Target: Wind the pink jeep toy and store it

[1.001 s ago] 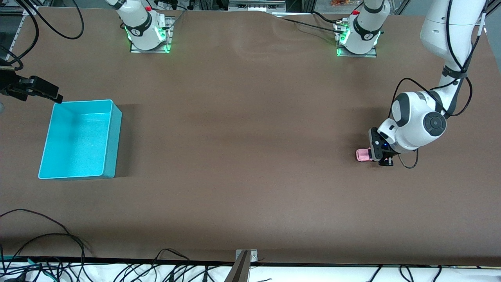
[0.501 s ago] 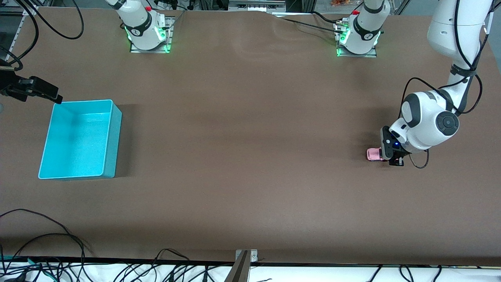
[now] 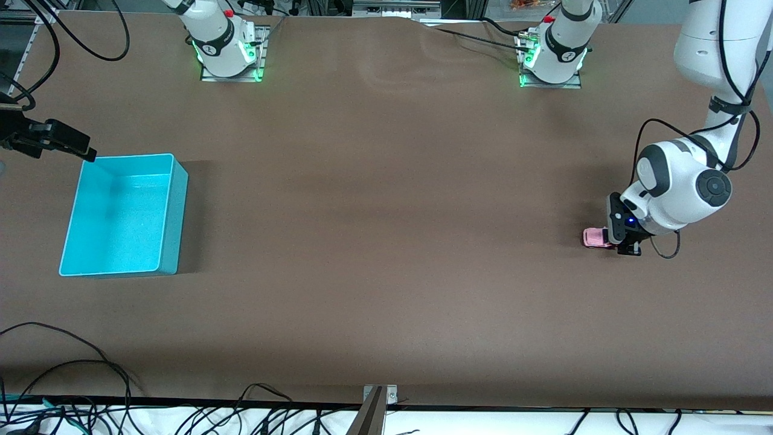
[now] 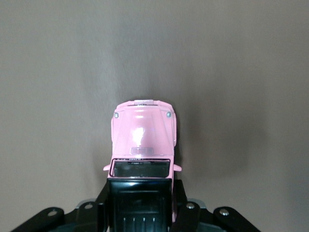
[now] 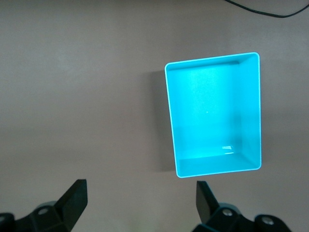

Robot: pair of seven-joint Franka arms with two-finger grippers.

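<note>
Left gripper (image 3: 622, 240) bent low, clamped on pink jeep toy (image 3: 595, 237); right gripper (image 5: 140, 203) waits, fingers apart.

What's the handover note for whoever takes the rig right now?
Left gripper: shut on the pink jeep toy, gripping its black-roofed cab, low at the table toward the left arm's end.
Right gripper: open, holding nothing, waiting above the table next to the turquoise bin, which has nothing in it.
Done: jeep grasped. Whether it is wound cannot be told.
Left: finish winding if needed, then get the jeep across the table and into the bin.
</note>
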